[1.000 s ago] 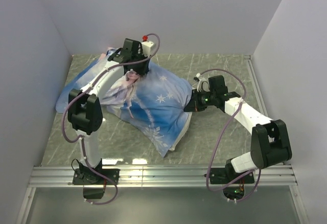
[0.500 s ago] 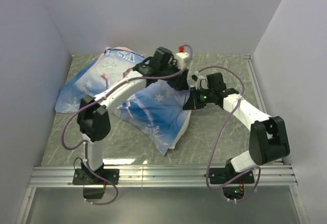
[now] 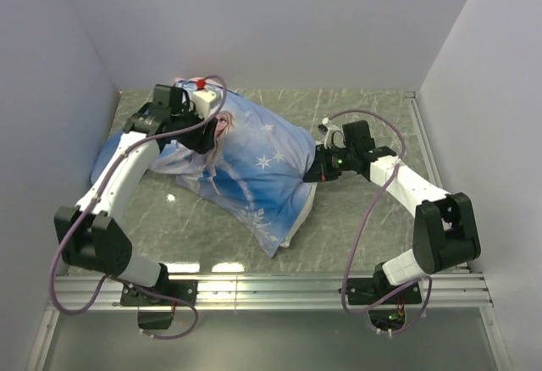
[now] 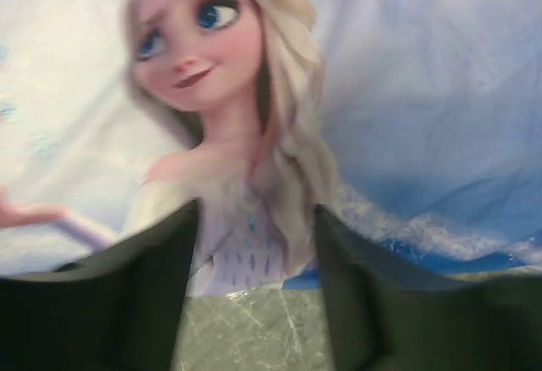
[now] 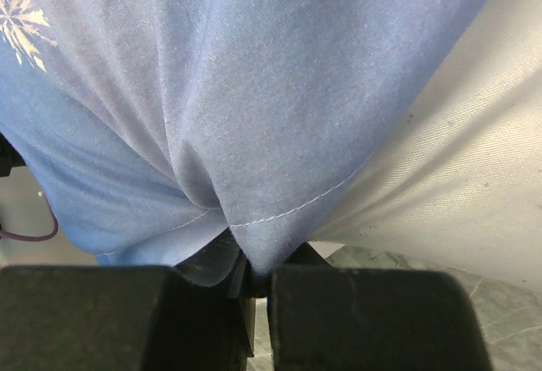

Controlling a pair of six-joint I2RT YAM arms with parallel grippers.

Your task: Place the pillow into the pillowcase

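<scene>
The pillowcase (image 3: 254, 168), blue with the Elsa print and snowflakes, lies bulging across the middle of the green marbled table (image 3: 356, 218). In the left wrist view the print (image 4: 212, 58) fills the picture. My left gripper (image 3: 201, 136) hovers over the case's left part, open, with only table and cloth showing between its fingers (image 4: 254, 218). My right gripper (image 3: 317, 173) is at the case's right edge, shut on a pinch of its blue hem (image 5: 254, 252). The white pillow (image 5: 457, 168) shows just inside that hem, beside the blue cloth.
White walls close the table in on the left (image 3: 51, 134), back and right (image 3: 491, 117). An aluminium rail (image 3: 271, 290) runs along the near edge by the arm bases. Purple cables loop off both arms.
My left arm swung right toward the right gripper, then back to the case's left part, and its jaws opened and let the cloth go. The right gripper kept its hold and place.
</scene>
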